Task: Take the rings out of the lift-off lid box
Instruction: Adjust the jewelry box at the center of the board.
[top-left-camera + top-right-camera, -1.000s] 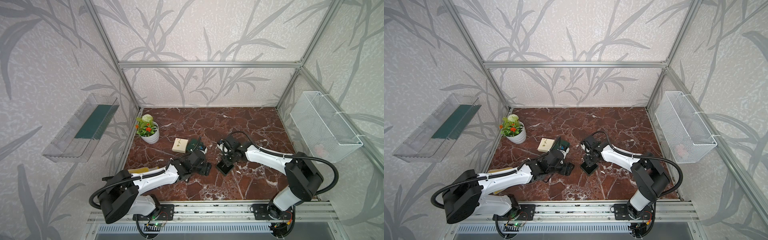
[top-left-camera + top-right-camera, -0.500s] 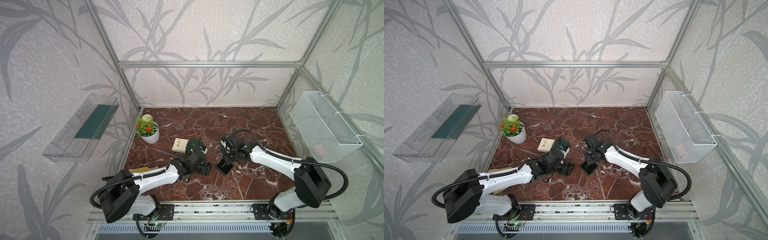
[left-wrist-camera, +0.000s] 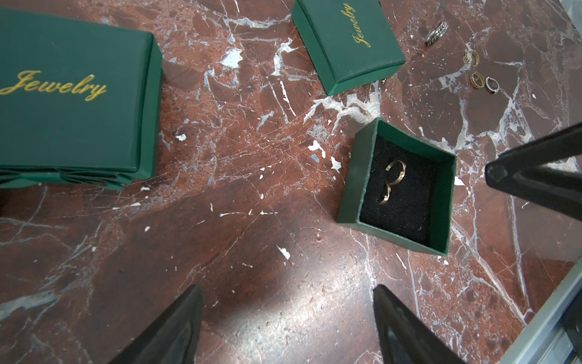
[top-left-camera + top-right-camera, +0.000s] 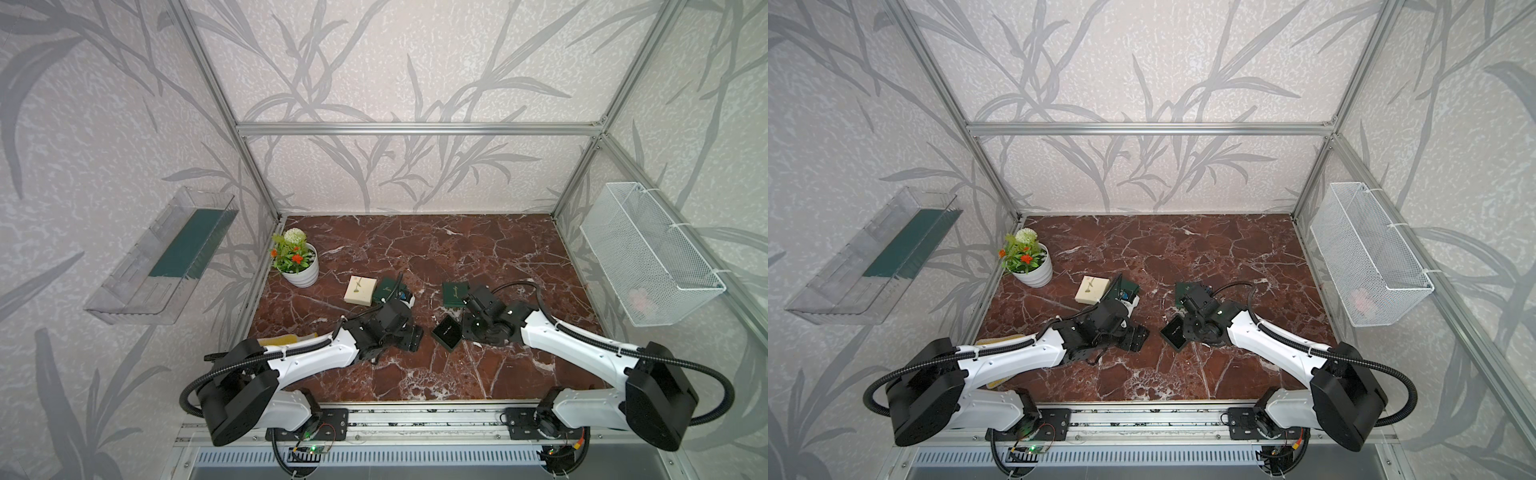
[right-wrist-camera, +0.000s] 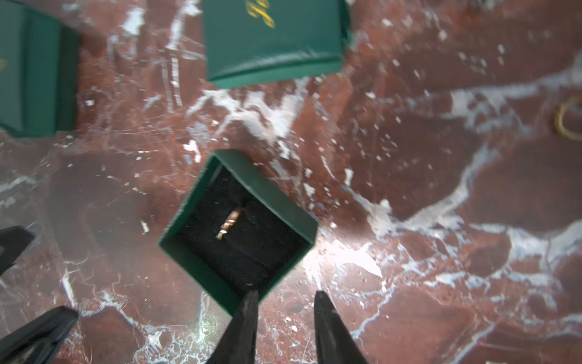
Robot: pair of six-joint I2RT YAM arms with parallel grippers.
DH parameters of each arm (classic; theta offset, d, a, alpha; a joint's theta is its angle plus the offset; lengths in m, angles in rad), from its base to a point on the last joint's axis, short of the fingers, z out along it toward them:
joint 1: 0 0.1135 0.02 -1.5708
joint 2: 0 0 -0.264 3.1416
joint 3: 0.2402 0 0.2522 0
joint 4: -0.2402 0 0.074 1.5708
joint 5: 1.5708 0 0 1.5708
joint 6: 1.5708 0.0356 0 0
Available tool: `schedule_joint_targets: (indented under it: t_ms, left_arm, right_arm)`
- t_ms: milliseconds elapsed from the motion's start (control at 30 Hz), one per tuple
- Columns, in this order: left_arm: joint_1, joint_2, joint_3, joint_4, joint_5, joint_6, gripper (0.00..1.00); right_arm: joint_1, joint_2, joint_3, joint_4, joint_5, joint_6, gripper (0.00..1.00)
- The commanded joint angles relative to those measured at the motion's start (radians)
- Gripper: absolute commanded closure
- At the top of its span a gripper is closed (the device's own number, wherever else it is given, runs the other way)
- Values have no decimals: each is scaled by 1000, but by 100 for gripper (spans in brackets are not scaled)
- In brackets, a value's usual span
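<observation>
The lift-off lid box (image 3: 442,201) stands open on the marble, its green walls around black foam (image 4: 446,332) (image 4: 1173,332) (image 5: 283,217). Two thin gold rings (image 3: 395,170) (image 5: 230,222) lie on the foam. Its lid (image 3: 346,41) (image 4: 455,294) (image 5: 271,37) sits apart, behind it. My left gripper (image 3: 288,293) (image 4: 409,336) is open, short of the box, with bare marble between its fingers. My right gripper (image 5: 286,296) (image 4: 465,330) hovers at the box's near corner, jaws narrowly open and empty; one fingertip (image 5: 252,296) overlaps the wall.
Several loose rings (image 3: 476,79) lie on the marble past the box. A larger green Jewelry box (image 3: 69,94) (image 4: 386,289), a cream box (image 4: 360,289) and a flower pot (image 4: 297,259) stand at the left. A wire basket (image 4: 648,257) hangs on the right wall.
My right gripper has drawn back from the lid toward the front right, leaving the lid uncovered, and its jaws have narrowed a little. The left arm has not moved.
</observation>
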Motion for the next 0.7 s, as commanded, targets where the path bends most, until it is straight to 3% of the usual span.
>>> schedule_joint_targets:
  t_ms: [0,667]
  left_arm:
    - [3,10,25,7,-3,-4,17]
    - [4,3,24,-3,-22,-1,17]
  right_arm:
    - [3,-18,-5,-11,25,104,67]
    - [4,136,19,92,-8,95,68]
